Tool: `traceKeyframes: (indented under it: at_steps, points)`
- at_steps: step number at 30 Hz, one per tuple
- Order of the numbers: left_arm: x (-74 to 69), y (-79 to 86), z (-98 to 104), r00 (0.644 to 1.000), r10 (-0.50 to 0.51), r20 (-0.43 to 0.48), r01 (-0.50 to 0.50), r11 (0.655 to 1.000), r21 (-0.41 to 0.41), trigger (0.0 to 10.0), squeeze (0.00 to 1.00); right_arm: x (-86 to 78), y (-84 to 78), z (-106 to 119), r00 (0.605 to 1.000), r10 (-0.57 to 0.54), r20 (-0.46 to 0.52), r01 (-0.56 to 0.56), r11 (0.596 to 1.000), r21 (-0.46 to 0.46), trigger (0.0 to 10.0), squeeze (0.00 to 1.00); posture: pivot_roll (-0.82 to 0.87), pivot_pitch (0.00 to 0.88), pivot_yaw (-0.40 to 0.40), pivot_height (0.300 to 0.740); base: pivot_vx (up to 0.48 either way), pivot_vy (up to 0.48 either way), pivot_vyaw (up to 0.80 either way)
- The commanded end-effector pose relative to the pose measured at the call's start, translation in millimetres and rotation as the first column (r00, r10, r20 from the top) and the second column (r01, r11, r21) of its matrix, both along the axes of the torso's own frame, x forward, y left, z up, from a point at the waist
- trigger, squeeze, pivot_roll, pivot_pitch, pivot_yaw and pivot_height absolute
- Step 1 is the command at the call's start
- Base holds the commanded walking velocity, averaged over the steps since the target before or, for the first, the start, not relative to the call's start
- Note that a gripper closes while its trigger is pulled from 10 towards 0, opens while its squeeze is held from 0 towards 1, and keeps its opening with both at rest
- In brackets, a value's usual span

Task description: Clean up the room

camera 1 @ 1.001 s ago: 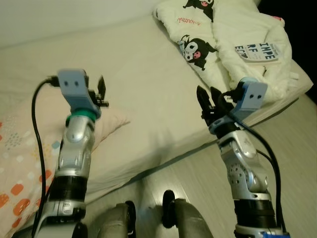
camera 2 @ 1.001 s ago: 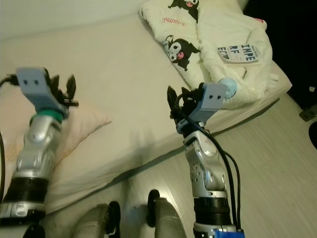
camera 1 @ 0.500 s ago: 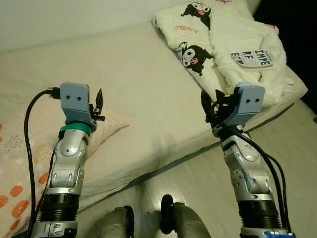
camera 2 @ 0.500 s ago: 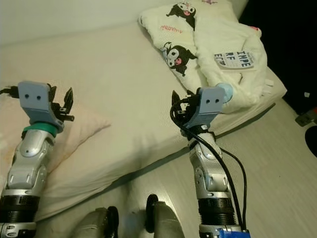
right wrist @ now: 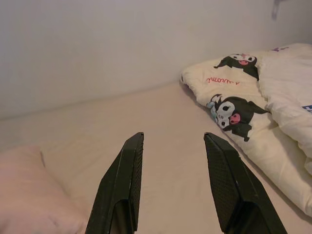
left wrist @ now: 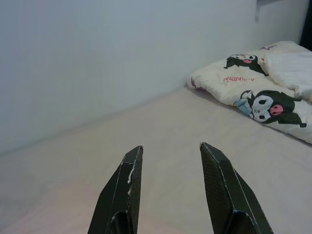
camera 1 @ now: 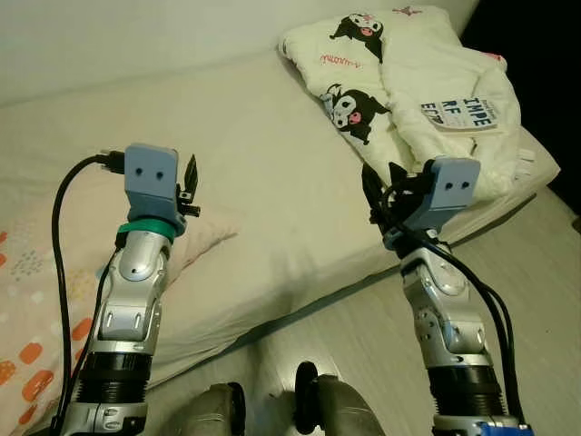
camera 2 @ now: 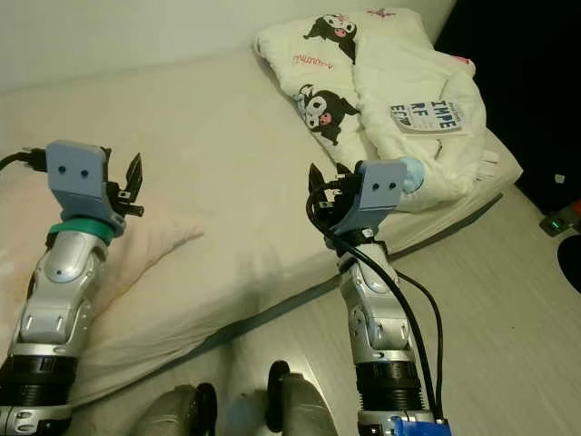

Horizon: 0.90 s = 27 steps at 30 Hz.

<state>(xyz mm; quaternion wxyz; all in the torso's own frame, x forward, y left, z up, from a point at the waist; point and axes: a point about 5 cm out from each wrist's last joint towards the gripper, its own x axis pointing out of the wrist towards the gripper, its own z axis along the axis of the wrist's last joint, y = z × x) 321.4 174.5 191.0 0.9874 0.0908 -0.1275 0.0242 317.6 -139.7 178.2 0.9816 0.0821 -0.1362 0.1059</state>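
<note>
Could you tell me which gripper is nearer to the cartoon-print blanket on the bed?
Right. The right gripper hovers just beside the blanket; the left gripper is across the bed, above the pillow.

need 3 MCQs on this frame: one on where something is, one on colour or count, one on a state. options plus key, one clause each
1. Where does the folded cartoon-print blanket lie?
A. on the floor by the robot's feet
B. on the far right part of the bed
C. under the left gripper

2. What colour are the spots on the pillow at the robot's left?
A. orange
B. green
C. purple

3. How do the fingers of the right gripper stand?
A. shut on the blanket
B. shut on nothing
C. open, holding nothing

Key: 1 B, the blanket sits on the mattress to the right, beyond the right gripper. 2 A, orange blotches show on the pale cover in the left eye view. 3 C, the right wrist view shows bare sheet between the two black fingers; the left gripper is open the same way.
</note>
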Motion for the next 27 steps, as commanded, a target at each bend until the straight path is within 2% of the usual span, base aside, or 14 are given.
traceKeyframes:
  at_steps: [1, 6, 27]
  points:
    - [-0.5, -2.8, 0.3, 1.0, -0.006, -0.002, 0.006, 1.0, 0.0, 10.0, 0.0, -0.2, -0.7, -4.3, 1.0, -0.006, -0.011, 0.005, 1.0, -0.003, 10.0, 0.0, -0.03, 0.101, -0.001, 0.74, 0.0, 0.0, 0.0]
    - [-1.2, -2.8, 1.3, 1.0, -0.001, 0.0, 0.001, 1.0, 0.004, 10.0, 0.0, 0.3, 0.4, -5.1, 1.0, 0.001, -0.012, -0.001, 1.0, -0.006, 10.0, 0.0, -0.03, 0.101, -0.001, 0.74, 0.0, 0.0, 0.0]
    - [-2.9, -1.0, 1.5, 1.0, 0.016, -0.002, -0.016, 1.0, 0.019, 10.0, 0.0, 3.1, 3.3, -6.0, 1.0, 0.009, -0.013, -0.009, 1.0, -0.012, 10.0, 0.0, -0.02, 0.106, -0.008, 0.74, -0.284, 0.0, 0.0]
